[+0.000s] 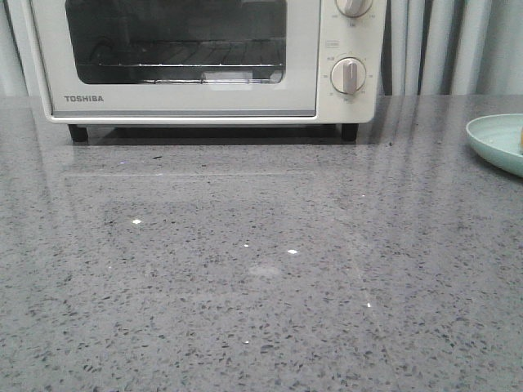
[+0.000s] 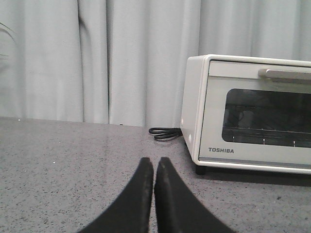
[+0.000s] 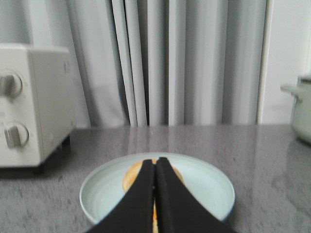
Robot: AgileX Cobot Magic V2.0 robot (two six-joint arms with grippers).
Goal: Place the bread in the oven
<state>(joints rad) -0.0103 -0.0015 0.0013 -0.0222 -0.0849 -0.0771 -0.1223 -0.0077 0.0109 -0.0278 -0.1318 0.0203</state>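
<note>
The cream-white oven point(image 1: 188, 102) stands at the back of the grey counter with its glass door closed and a wire rack behind the glass. It also appears in the left wrist view as the oven point(image 2: 252, 145) and in the right wrist view as the oven point(image 3: 43, 97). The golden bread point(image 3: 130, 177) lies on a pale green plate point(image 3: 204, 187), mostly hidden behind my fingers. My right gripper point(image 3: 155, 161) is shut and empty, over the plate. My left gripper point(image 2: 154, 162) is shut and empty above the counter, left of the oven. Neither gripper appears in the front view.
The plate point(image 1: 490, 139) sits at the right edge of the front view, to the right of the oven. A black power cable point(image 2: 165, 132) lies coiled behind the oven's left side. A pale green pot point(image 3: 303, 111) stands beyond the plate. Grey curtains hang behind.
</note>
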